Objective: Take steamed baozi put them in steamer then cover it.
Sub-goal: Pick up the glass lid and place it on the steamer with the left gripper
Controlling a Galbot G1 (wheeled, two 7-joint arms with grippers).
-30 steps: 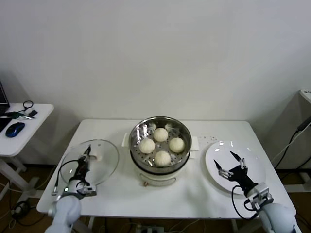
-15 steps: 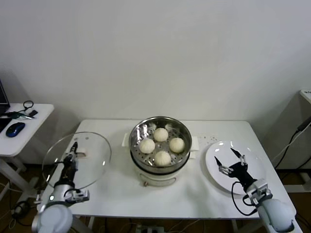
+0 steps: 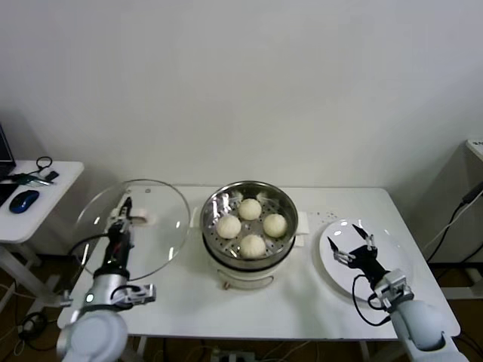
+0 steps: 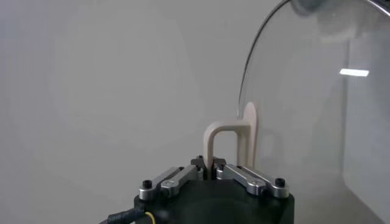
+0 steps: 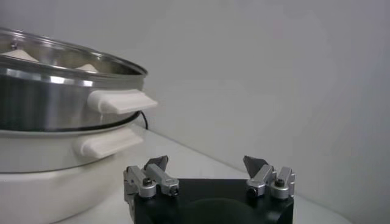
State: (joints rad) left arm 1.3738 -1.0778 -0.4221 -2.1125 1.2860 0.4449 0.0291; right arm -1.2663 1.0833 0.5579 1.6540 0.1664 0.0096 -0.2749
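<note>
Holding glass lid [image 3: 134, 226] by its handle in left gripper [image 3: 122, 214] | four baozi [image 3: 252, 245] sitting in steamer [image 3: 213, 207] | covering remaining | right gripper [image 3: 352, 243] fingers spread, idling over plate [image 3: 400, 260]

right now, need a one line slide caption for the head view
Left gripper lifts the glass lid by its handle beside the steamer holding four baozi; right gripper waits open over the plate.
</note>
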